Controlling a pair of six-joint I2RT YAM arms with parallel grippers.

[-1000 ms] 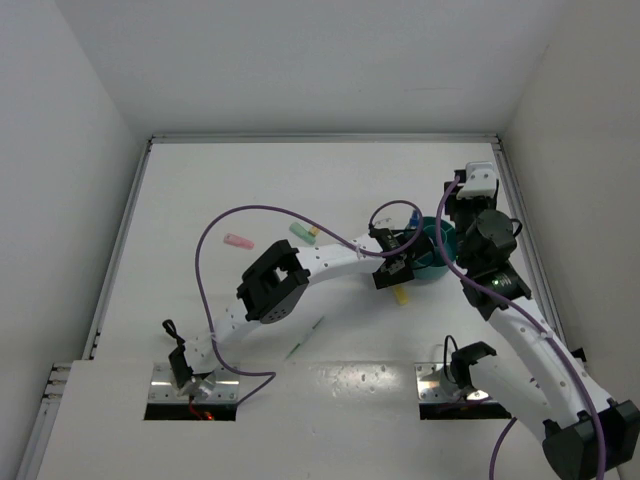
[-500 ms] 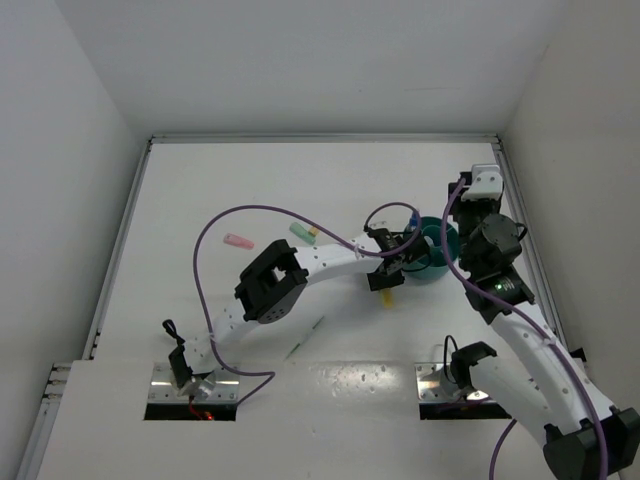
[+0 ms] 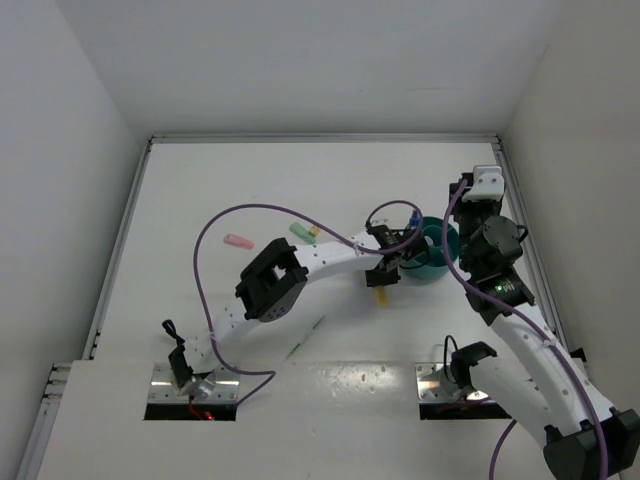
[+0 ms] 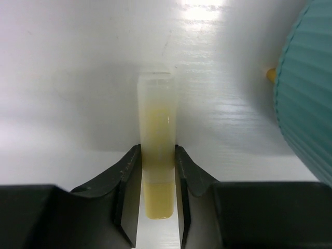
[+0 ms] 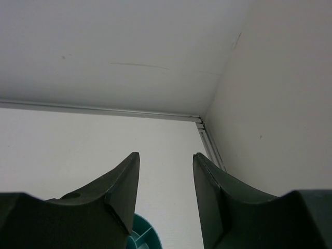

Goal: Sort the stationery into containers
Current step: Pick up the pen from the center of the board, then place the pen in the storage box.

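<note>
L gripper [image 4: 156,151] is clamping the yellow marker [image 4: 157,116]. Pads are pressing both flanks approx mid-barrel, w/ the clear end sticking out fwd. Marker is lying flat on the table [image 4: 62,78] at approx 8 o'clock of the teal cup [image 4: 306,104], near its ribbed wall but not touching.

R gripper [image 5: 163,197] is hanging w/ jaws spread and nothing between them, above the cup's 1 o'clock side.

Risks (judgement only):
- Barrel looks smooth and round, so it could be pivoting or slipping in the pads during the lift.
- Cup wall is sitting close. Swinging across w/o enough height means knocking or tipping the cup.
- Marker is being held horizontal. W/o tilting it may end up bridging the rim or dividers and rolling off.
- R arm is crowding the cup, so the arms could be clashing over it.

Pink marker [image 3: 237,241] and green marker [image 3: 300,231] are waiting at 9–10 o'clock, well apart from the cup. Thin green pen [image 3: 305,338] is at 8 o'clock.
</note>
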